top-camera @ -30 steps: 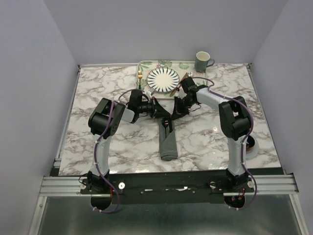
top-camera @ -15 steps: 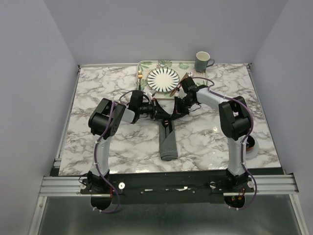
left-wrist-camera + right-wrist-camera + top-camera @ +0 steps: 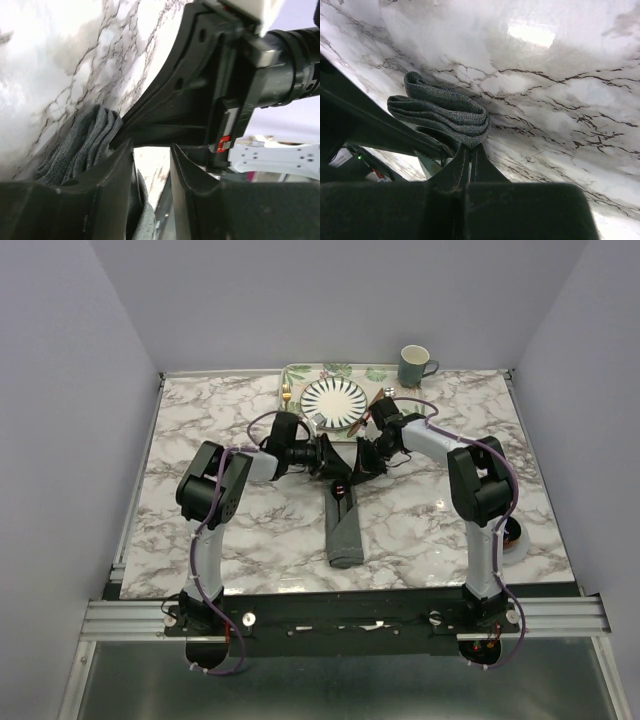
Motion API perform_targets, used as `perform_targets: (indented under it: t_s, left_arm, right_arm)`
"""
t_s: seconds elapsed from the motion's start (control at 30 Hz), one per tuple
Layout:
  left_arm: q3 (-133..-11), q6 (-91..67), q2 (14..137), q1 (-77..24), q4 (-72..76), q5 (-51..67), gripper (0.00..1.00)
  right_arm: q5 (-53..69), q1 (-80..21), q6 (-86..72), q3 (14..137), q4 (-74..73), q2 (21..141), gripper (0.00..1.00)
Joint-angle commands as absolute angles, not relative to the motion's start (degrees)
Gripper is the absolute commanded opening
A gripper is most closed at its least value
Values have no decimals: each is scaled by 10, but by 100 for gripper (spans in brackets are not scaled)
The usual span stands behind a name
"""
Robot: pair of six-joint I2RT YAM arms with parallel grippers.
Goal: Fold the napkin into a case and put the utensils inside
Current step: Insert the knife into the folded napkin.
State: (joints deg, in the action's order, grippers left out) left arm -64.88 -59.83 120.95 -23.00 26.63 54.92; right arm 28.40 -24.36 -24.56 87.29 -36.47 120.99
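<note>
- While the napkin (image 3: 343,530) lies folded narrow on the table (image 3: 200,440), its far end meets both grippers.
- Jaws of the left gripper (image 3: 151,150) stand slightly apart beside the napkin.
- Closed tight, the right gripper (image 3: 468,150) touches its folded end.
- One fork (image 3: 286,395) lies beside the plate (image 3: 334,402).

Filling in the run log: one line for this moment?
case: folded, lying on table | left gripper: open at its far end | right gripper: shut, tips at same end | fork: beside plate

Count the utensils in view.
2: a gold fork left of the striped plate, and a brownish knife at its right. More may be hidden.
</note>
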Motion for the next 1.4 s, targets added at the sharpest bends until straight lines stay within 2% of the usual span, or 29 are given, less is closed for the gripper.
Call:
perform_targets:
  t_s: [0.0,0.33,0.57,0.77,0.87,1.07,1.17,1.37]
  left_arm:
    - [-696,-491,1165,-236,150,519,44]
    - [-761,-352,1153,-251,-15,482,43]
    - [-759,-324,1152,-256,-59,476,24]
    - [-760,-283,1141,-265,-82,461,23]
    - [-771,-253,1133,-272,-113,437,27]
    - [-787,-184,1111,-291,-164,387,47]
    - [-795,-167,1104,-298,-191,353,51]
    - [-787,-156,1084,-299,-193,335,50]
  right_arm:
    - [292,-242,-248,866,-356,1219,1]
    - [288,-242,-248,868,-358,1222,1]
    - [289,-242,-248,870,-358,1222,1]
    - [288,-241,-248,871,-359,1223,1]
    - [289,-241,-248,873,-359,1223,1]
    - [287,-241,-249,878,-361,1226,1]
    - [287,-241,-249,879,-362,1225,1]
    - [285,-241,-247,879,-363,1224,1]
